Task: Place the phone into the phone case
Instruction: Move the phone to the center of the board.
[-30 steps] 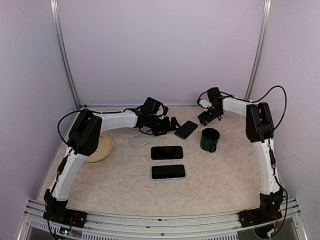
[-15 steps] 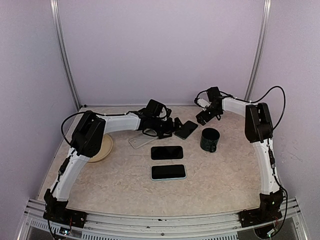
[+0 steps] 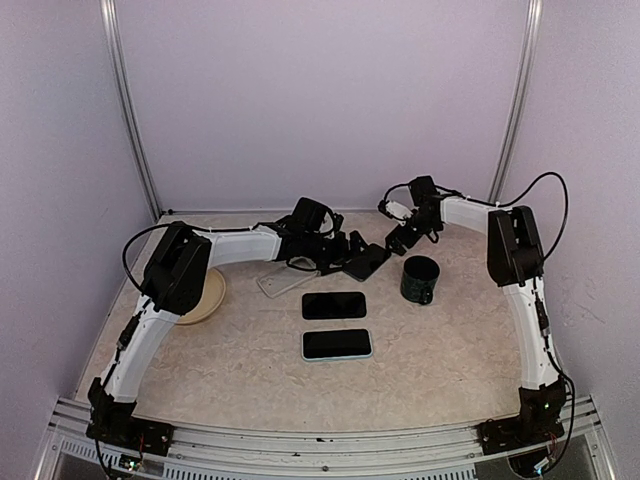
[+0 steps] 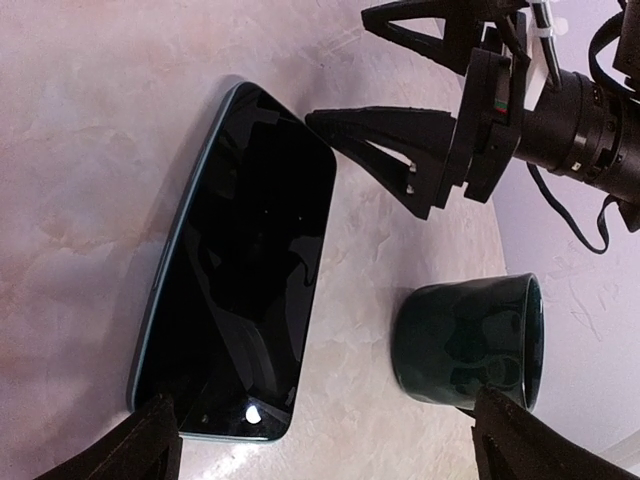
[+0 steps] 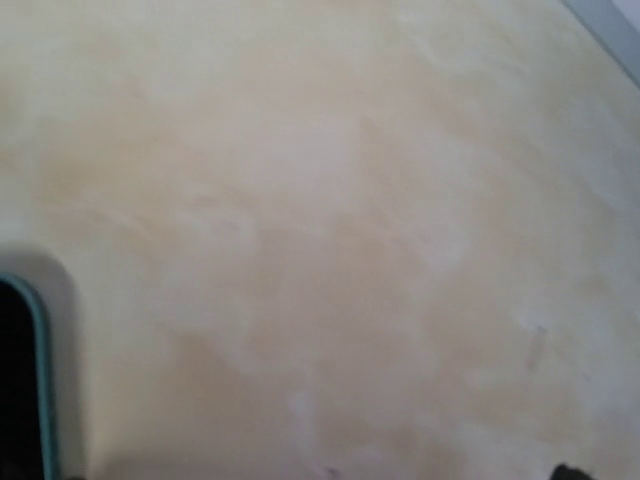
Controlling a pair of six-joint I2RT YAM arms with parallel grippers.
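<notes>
The left pincer point(image 3: 347, 253), spread wide and holding nothing, has slid rightward, so the dark phone point(image 4: 240, 270) now lies just ahead of its fingertips. Past the phone's far end the right pincer point(image 4: 338, 66), also released, has edged closer; it is nudging the phone toward the left one. The pale phone case point(image 3: 283, 283) lies partly under the left pincer, with a green mug point(image 4: 470, 340) to its right. The counter point(image 3: 250, 390) is mottled beige and the walls point(image 3: 320, 100) are lilac.

You've got a beige marbled counter point(image 3: 250, 385), dk-green mug point(image 4: 468, 342), black phone point(image 4: 245, 265) w/ teal rim, tan plate point(image 3: 208, 296), lilac walls point(image 3: 320, 100), arms point(image 3: 240, 243) white w/ black joints.
</notes>
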